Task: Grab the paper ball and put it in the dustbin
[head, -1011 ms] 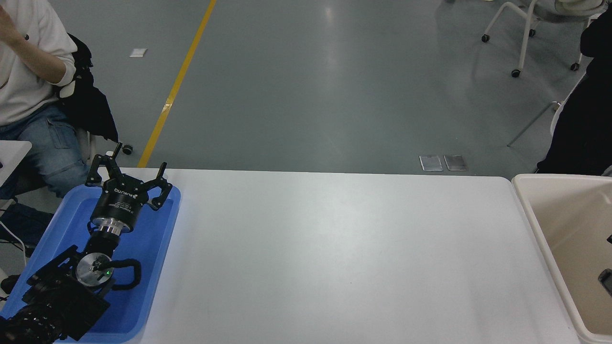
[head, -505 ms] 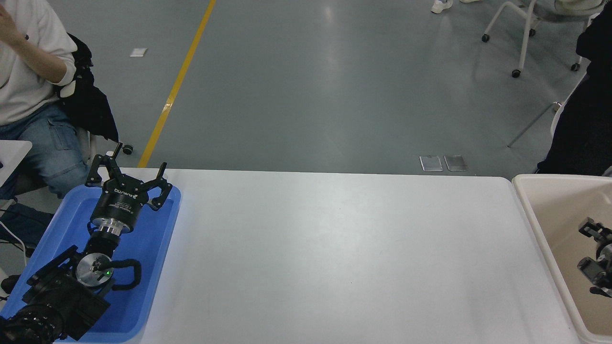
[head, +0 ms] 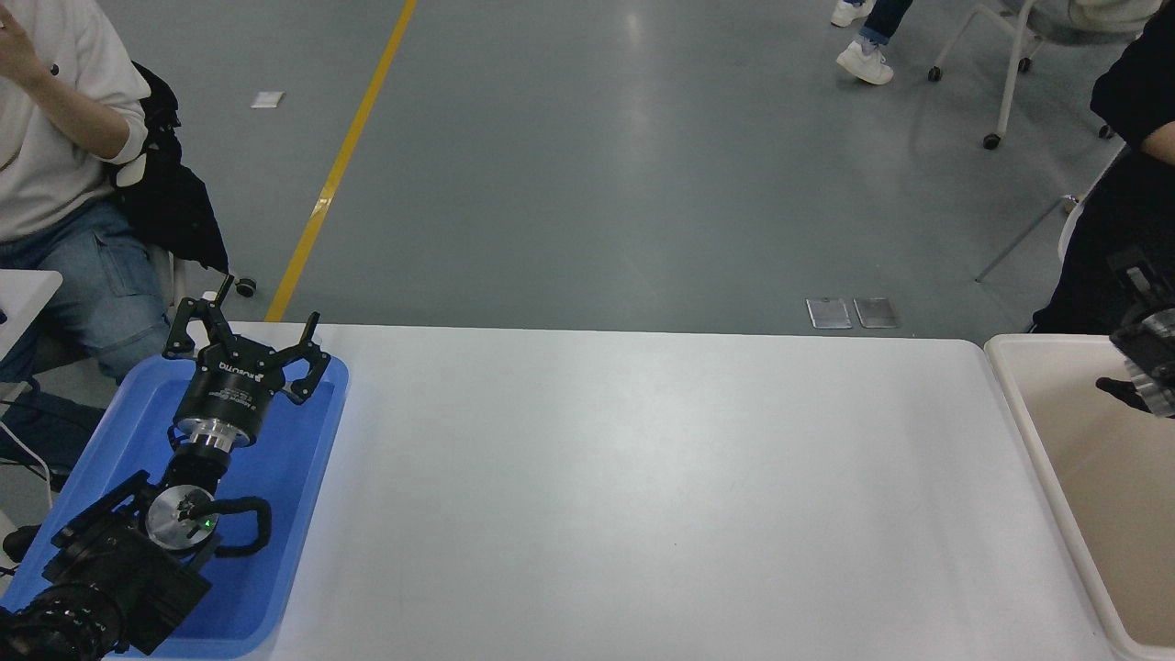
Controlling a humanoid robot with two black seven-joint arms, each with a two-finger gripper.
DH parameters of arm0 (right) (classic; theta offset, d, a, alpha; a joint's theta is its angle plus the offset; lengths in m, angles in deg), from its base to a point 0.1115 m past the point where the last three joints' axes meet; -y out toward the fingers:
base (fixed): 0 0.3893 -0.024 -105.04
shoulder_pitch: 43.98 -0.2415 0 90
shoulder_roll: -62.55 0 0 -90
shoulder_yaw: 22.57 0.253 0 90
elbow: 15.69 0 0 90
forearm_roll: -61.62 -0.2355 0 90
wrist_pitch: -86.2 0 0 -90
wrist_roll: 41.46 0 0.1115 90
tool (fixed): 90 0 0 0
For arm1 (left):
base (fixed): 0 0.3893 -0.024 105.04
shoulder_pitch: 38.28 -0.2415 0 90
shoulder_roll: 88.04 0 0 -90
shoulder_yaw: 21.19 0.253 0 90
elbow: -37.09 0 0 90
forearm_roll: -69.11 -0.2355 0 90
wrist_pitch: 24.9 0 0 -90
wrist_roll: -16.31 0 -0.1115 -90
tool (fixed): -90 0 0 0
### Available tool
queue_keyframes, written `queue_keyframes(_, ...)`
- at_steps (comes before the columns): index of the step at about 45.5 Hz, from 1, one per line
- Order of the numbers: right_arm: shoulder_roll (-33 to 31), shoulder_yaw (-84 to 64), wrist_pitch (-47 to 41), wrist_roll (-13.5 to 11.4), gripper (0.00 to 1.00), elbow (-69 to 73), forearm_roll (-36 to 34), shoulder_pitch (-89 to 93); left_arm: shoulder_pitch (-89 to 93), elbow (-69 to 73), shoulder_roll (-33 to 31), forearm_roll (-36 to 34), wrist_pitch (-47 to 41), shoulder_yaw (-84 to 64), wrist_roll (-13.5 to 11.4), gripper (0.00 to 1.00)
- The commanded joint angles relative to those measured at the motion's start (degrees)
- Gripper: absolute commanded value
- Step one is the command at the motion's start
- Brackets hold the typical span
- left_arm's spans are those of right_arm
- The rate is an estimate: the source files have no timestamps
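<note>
The dustbin stands at the right edge of the frame, just beside the white table. Only its left and far rims and part of its smooth cream inside show; the rest is cut off by the frame. Its long axis runs from the far side of the table toward the camera, with the left rim slanting down to the lower right corner. The paper ball cannot be seen anywhere, neither on the table nor in the visible part of the bin.

The right gripper pokes in at the right edge, above the bin's far rim. Only a small dark and silver part of it is in frame, so whether its fingers are spread or closed, or hold anything, cannot be told.

The left gripper is parked at the lower left over a blue tray, its fingers spread wide and holding nothing.

A person in a white top and jeans sits at the upper left, and another in dark clothes is at the upper right.
</note>
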State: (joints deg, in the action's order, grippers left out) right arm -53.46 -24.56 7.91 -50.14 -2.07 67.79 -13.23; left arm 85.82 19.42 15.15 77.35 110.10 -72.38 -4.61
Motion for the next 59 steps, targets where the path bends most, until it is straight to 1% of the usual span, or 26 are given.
queue_keyframes(1, 0.0, 26.4, -0.28, 0.06, 1.0, 4.57, 0.17, -1.75, 0.0, 0.0, 0.0, 0.02, 0.0, -0.04, 0.0, 1.0)
queue_keyframes(6, -0.26, 38.44, -0.37, 0.06, 1.0, 8.95, 0.17, 0.8, 0.0, 0.0, 0.0, 0.02, 0.0, 0.04, 0.0, 1.0)
queue_keyframes(12, -2.63, 48.73, -0.63, 0.32, 1.0, 19.85, 0.43, 5.28, 0.0, 0.0, 0.0, 0.02, 0.0, -0.04, 0.0, 1.0)
queue_keyframes(14, -3.34, 51.19, -0.63, 0.93, 1.0, 23.36, 0.6, 6.6, 0.0, 0.0, 0.0, 0.02, 0.0, -0.04, 0.0, 1.0)
queue_keyframes(17, -3.78, 54.89, -0.63, 3.3, 1.0, 26.8, 1.57, 8.53, 0.0, 0.0, 0.0, 0.02, 0.0, 0.04, 0.0, 1.0)
queue_keyframes(20, -3.69, 58.67, -0.72, 7.6, 1.0, 28.56, 2.89, 10.73, 0.0, 0.0, 0.0, 0.02, 0.0, -0.04, 0.0, 1.0)
queue_keyframes(22, -3.6, 60.78, -1.16, 11.64, 1.0, 29.7, 3.5, 12.4, 0.0, 0.0, 0.0, 0.02, 0.0, 0.04, 0.0, 1.0)
queue_keyframes(27, -3.25, 62.9, -3.88, 24.46, 1.0, 32.34, 3.86, 17.05, 0.0, 0.0, 0.0, 0.02, 0.0, -0.04, 0.0, 1.0)
queue_keyframes(29, -3.08, 62.98, -5.46, 28.95, 1.0, 32.78, 3.86, 18.81, 0.0, 0.0, 0.0, 0.02, 0.0, -0.04, 0.0, 1.0)
queue_keyframes(31, -2.73, 63.07, -6.86, 31.86, 1.0, 32.87, 3.86, 20.4, 0.0, 0.0, 0.0, 0.02, 0.0, -0.04, 0.0, 1.0)
queue_keyframes(32, -2.38, 63.25, -7.39, 32.74, 1.0, 32.87, 3.86, 21.27, 0.0, 0.0, 0.0, 0.02, 0.0, 0.04, 0.0, 1.0)
queue_keyframes(33, -2.03, 63.51, -7.83, 33.27, 1.0, 32.87, 3.86, 22.15, 0.0, 0.0, 0.0, 0.02, 0.0, 0.04, 0.0, 1.0)
queue_keyframes(36, -0.1, 65.35, -8.63, 33.63, 1.0, 32.87, 3.86, 25.66, 0.0, 0.0, 0.0, 0.02, 0.0, 0.04, 0.0, 1.0)
queue_keyframes(40, 1.66, 66.59, -9.15, 33.63, 1.0, 32.87, 3.86, 28.92, 0.0, 0.0, 0.0, 0.02, 0.0, 0.04, 0.0, 1.0)
queue_keyframes(49, 5.62, 66.59, -15.04, 33.63, 1.0, 32.7, 3.86, 35.16, 0.0, 0.0, 0.0, 0.02, 0.0, 0.04, 0.0, 1.0)
queue_keyframes(59, 8.17, 66.59, -15.57, 33.63, 1.0, 32.7, 3.86, 37.63, 0.0, 0.0, 0.0, 0.02, 0.0, -0.04, 0.0, 1.0)
